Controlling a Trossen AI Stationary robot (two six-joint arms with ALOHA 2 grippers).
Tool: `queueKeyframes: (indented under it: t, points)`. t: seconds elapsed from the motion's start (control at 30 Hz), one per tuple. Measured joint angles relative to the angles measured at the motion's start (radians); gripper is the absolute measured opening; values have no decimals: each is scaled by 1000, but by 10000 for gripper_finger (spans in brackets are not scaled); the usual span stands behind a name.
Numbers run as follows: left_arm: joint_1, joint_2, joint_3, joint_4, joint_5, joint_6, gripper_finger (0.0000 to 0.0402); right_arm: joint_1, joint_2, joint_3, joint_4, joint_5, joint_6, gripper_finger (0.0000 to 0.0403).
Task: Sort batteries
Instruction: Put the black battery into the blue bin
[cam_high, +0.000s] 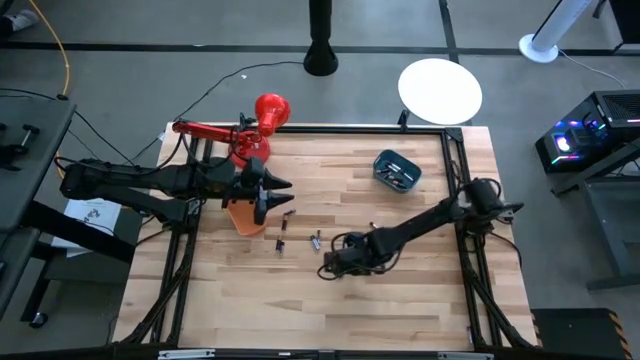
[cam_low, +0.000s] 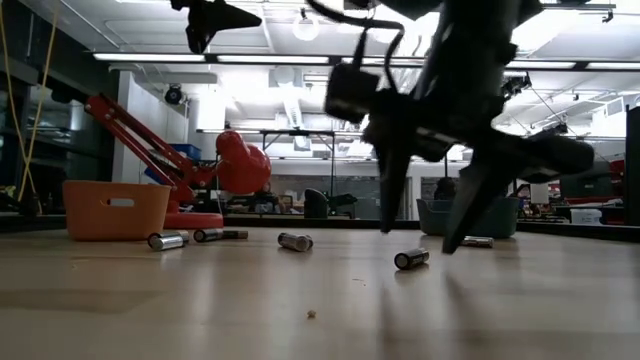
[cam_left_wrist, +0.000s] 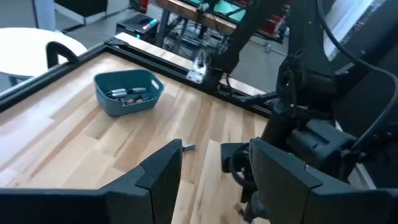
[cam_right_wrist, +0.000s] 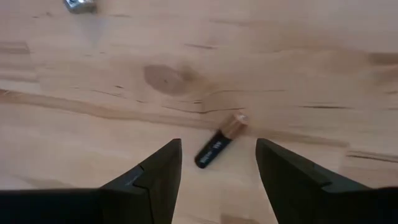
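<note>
My right gripper (cam_right_wrist: 217, 163) is open and hangs low over the table, its fingers on either side of a dark battery with a copper end (cam_right_wrist: 217, 142), not touching it. The low view shows the same battery (cam_low: 411, 259) lying on its side between the fingertips. Other batteries lie loose on the wood (cam_high: 281, 245) (cam_high: 316, 240) (cam_high: 288, 215) (cam_high: 372, 226); one is silvery (cam_right_wrist: 79, 5). More lie in the teal bin (cam_high: 397, 170). My left gripper (cam_high: 272, 196) is open and held high above the orange bin (cam_high: 243, 218).
A red desk lamp (cam_high: 262, 118) stands at the table's far left. The teal bin (cam_left_wrist: 127, 93) sits toward the far right. A black metal frame (cam_high: 460, 170) borders the table. Bare wood (cam_high: 330, 320) lies along the near side.
</note>
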Motion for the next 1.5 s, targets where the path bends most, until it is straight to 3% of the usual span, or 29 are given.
queueKeyframes:
  t: [0.23, 0.3, 0.4, 0.47, 0.6, 0.7, 0.87, 1.0, 1.2, 1.33, 1.5]
  points:
    - [0, 0, 0, -42, 30, 10, 179, -9, 120, 120, -137, -53, 0, 180]
    - [0, 0, 0, -56, 30, 10, 179, -7, 144, 143, -194, -51, -19, 146]
    - [0, 0, 0, -69, 30, 11, 179, -3, 147, 153, -262, -37, -47, 57]
    - [0, 0, 0, -73, 30, 25, 179, -1, 127, 154, -304, 2, -63, 20]
    - [0, 0, 0, -72, 29, 55, 179, -26, 56, 135, -549, 85, -90, 21]
    - [0, 0, 0, -76, 29, 55, 179, -66, -74, 143, -714, 178, -134, 7]
    - [0, 0, 0, -99, 29, 63, 179, -187, -312, 94, -933, 380, -166, 11]
    - [0, 0, 0, -131, 27, 56, 179, -325, -506, -3, -909, 471, -277, 12]
    - [0, 0, 0, -167, 12, 2, 179, -509, -682, -216, -613, 430, -514, 65]
    - [0, 5, 0, -167, -25, -5, 179, -591, -722, -330, -437, 404, -622, 121]
    - [13, 37, 0, -131, -91, -5, 179, -658, -732, -373, -320, 387, -725, 177]
